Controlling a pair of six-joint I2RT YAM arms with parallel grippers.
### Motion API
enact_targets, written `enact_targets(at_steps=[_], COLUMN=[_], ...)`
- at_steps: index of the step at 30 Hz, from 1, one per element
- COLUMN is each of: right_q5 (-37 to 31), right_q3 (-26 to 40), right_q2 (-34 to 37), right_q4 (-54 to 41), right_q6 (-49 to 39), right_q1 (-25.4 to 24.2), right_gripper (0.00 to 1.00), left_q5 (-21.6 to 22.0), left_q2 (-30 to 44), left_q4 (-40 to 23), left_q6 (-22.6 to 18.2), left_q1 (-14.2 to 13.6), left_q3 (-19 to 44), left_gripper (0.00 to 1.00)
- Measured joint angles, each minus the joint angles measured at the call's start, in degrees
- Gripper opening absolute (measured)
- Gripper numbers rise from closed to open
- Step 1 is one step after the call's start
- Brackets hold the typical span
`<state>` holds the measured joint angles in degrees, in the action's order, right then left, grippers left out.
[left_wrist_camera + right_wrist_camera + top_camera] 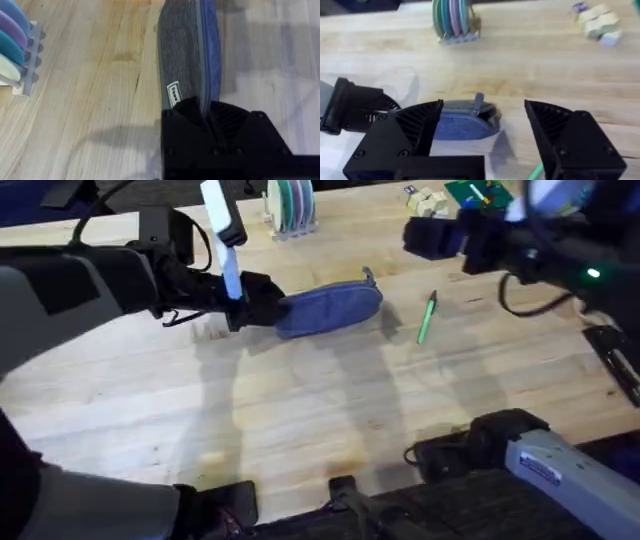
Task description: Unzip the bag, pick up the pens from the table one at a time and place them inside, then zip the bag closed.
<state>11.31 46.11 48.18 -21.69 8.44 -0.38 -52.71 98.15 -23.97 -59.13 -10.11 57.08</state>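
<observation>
The bag (330,308) lies on the desk (300,420), its zipper edge uppermost and the pull tab (368,277) standing up at the end away from the left claw (262,302). The left claw is clenched on the near end of the bag; in the left wrist view the fabric runs out from between its fingers, a small white label (174,94) just beside them. The right claw (482,132) is released, jaws wide, with the pull tab (479,101) ahead of it and roughly centred between the 2 fingers, not yet touched. 1 green pen (426,317) rests on the desk just beyond the tab end of the bag, apart from both claws.

The step in hand appears to be the unzipping. To do it well, the left claw should hold its end firmly as an anchor, while the right claw advances until the tab sits between its pads, closes on the tab alone and not the fabric, then draws it along the zipper line toward the left claw, low and straight. A skewed pull would likely lift or twist the bag.

A rack of coloured discs (291,205) stands beyond the bag, well clear of the work.
</observation>
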Motion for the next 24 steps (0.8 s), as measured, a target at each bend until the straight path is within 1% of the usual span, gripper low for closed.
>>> enact_targets(at_steps=[5,9,13,24], right_q5=[6.2,9.7,11.1,12.3], right_q3=[0.0,0.0,0.0,0.0], right_q2=[8.3,13.7,18.4,26.9], right_q4=[3.1,5.7,8.0,9.5], right_q6=[0.2,0.8,2.5,5.9], right_q1=[0.0,0.0,0.1,0.2], right_gripper=[0.998,0.998,0.998,0.997], left_q5=[0.0,0.0,0.0,0.0], left_q2=[0.0,0.0,0.0,0.0], left_q4=[0.0,0.0,0.0,0.0], left_q6=[0.0,0.0,0.0,0.0], left_q1=[0.0,0.0,0.0,0.0], left_q3=[0.0,0.0,0.0,0.0], left_gripper=[0.057,0.057,0.057,0.057])
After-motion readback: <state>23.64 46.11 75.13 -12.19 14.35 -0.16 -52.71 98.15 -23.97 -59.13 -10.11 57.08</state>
